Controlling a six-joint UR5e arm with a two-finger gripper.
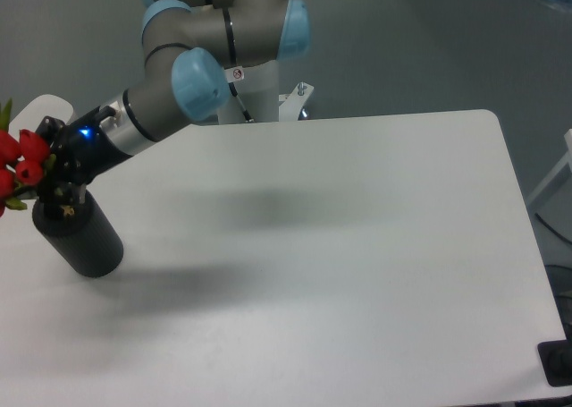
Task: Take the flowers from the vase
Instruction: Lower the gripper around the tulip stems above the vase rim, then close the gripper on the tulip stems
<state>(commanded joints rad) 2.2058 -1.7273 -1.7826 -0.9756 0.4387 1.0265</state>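
Camera view looks down on a big white table (pixel 357 246), easily the largest thing here. The robot arm (pixel 223 40), grey with light blue joints, reaches from the back across to the far left edge. Next down in size, the black vase (pixel 80 237) stands on the table at the left. The gripper (pixel 55 176) sits right over the vase's mouth, a little blue light glowing on it. The red flowers (pixel 18 161) poke out just left of it, partly cut off by the frame. Can't tell whether the fingers are actually clamped on the stems, too dark and cramped there.
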